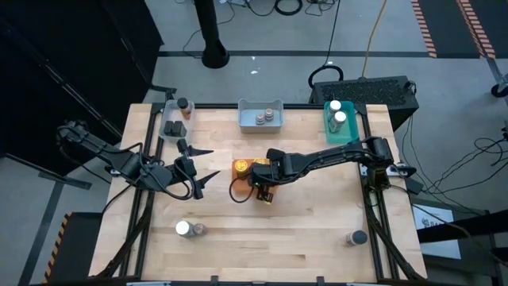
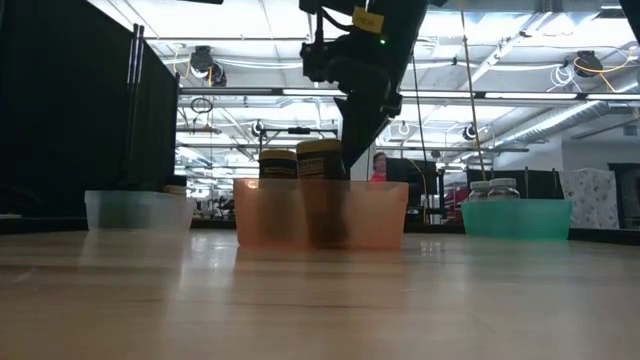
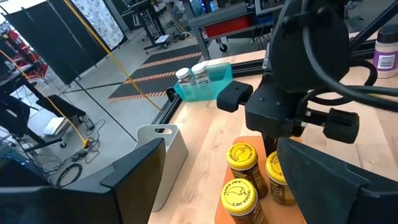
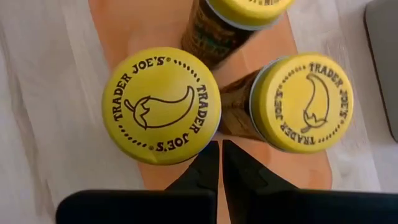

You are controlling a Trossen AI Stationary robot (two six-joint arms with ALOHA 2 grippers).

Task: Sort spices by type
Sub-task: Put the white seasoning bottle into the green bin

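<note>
Closest in, on the right wrist view: three yellow-lidded jars (image 4: 160,106), standing upright in the orange tray (image 4: 124,25). Two lids readable in full, "TRADER JOE'S" printed round a drawn chilli pepper; third lid cut off by the frame edge. Amber bodies with dark labels, text there too small to read.

Right gripper (image 4: 220,162) clenched, fingertips pressed together, grasping nothing; poised above the tray at the gap between the two nearer lids, close to both rims. On the high view, at table centre over the tray's 3 o'clock end.

Left gripper (image 1: 205,163) released, fingers spread wide, empty, hovering at 9 o'clock from the orange tray, just beside it.

Along the far edge: clear tray (image 1: 176,119) at 11 o'clock with a dark-lidded jar (image 1: 184,104); grey tray (image 1: 260,115) at 12 o'clock with two grey-lidded jars (image 1: 259,119); teal tray (image 1: 341,131) at 1 o'clock with two white-lidded jars (image 1: 335,106). Labels on these unreadable.

Loose near the front edge: a white-lidded jar (image 1: 183,229) at 7 o'clock with a brown jar (image 1: 198,229) touching or just beside it; a black-capped jar (image 1: 355,237) at 5 o'clock, close to the corner.

Open wood between the front jars and across the 3 o'clock side under the right arm.
</note>
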